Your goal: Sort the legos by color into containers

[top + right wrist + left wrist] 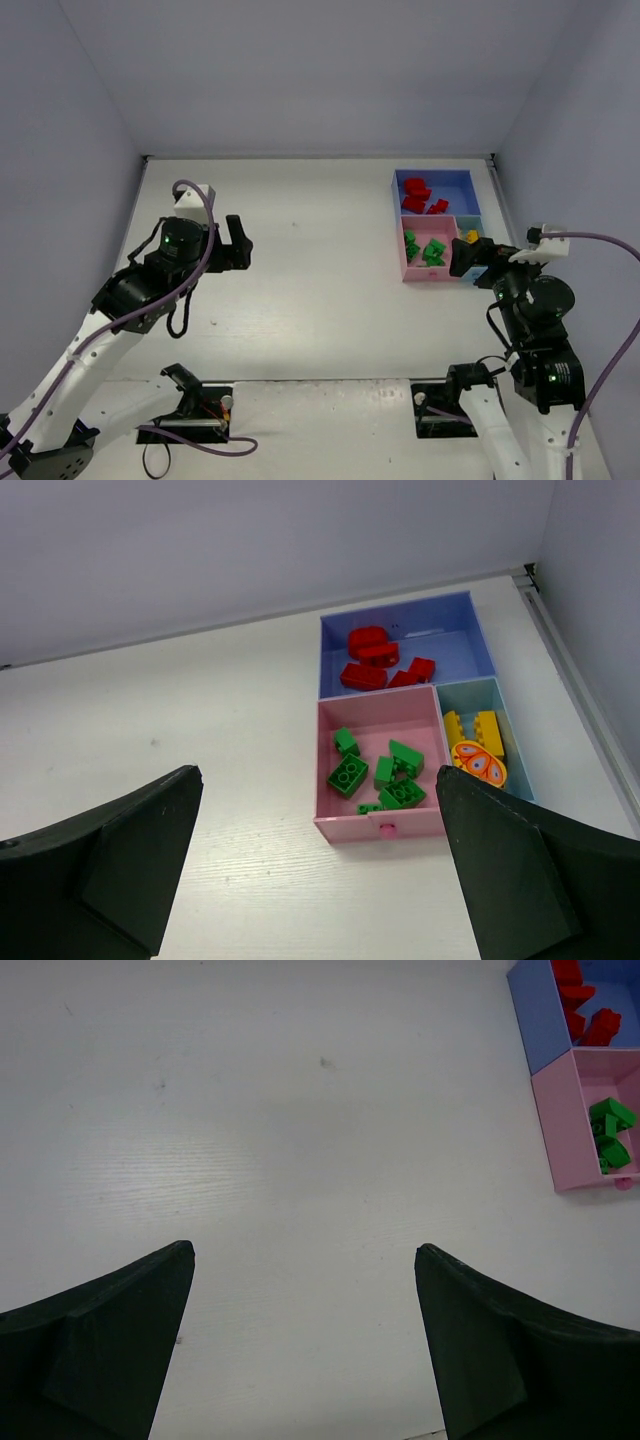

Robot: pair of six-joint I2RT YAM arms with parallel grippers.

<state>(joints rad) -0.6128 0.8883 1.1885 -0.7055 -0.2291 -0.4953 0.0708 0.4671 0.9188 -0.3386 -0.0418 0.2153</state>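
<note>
A white table (pixel 320 300) with a faint wood grain fills the floor of a booth closed in by plain pale grey walls (pixel 300 70) on three sides. The containers (pixel 331 828) sit at the table's far right corner, joined into one tray. The large blue compartment (pixel 455 650) at the back holds the red legos (pixel 372 660), the pink compartment (pixel 372 718) holds the green legos (pixel 350 775), and the small light-blue compartment (pixel 470 694) holds the yellow legos (pixel 476 730) and an orange patterned disc (pixel 478 764). The right gripper (pixel 315 772) hangs by the tray's near right edge, jaws spread wide and holding nothing. The left gripper (pixel 305 1252) is well apart over bare table, equally wide and holding nothing.
</note>
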